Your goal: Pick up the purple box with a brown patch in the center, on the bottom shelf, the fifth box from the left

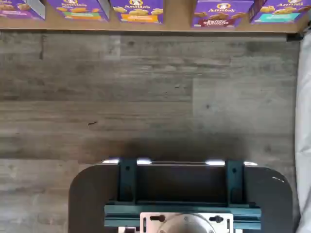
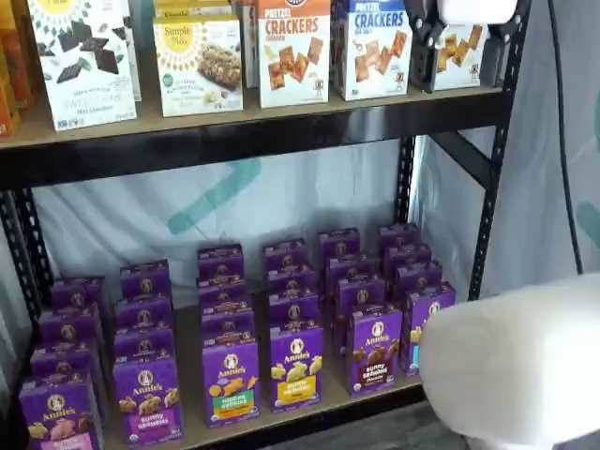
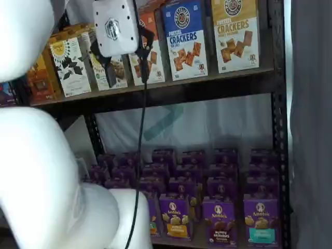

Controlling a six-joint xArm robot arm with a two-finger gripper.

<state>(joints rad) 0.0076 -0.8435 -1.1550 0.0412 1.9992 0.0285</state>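
The purple box (image 2: 375, 349) with dark brown crackers and a brown band stands at the front of the bottom shelf (image 2: 309, 412), toward its right end. It also shows in a shelf view (image 3: 220, 222) and in the wrist view (image 1: 221, 13), among other purple cartons. My gripper (image 3: 126, 70) hangs high up in front of the upper shelf, far above that box. Its white body and two black fingers show in both shelf views, and the gripper (image 2: 461, 52) is open, with a plain gap and nothing held.
Cracker cartons (image 3: 184, 39) line the upper shelf behind the gripper. Black rack posts (image 2: 487, 187) frame the shelves. The white arm (image 2: 525, 366) fills the foreground and a black cable (image 3: 140, 155) hangs down. A dark mount with teal brackets (image 1: 180, 194) sits over grey wood floor.
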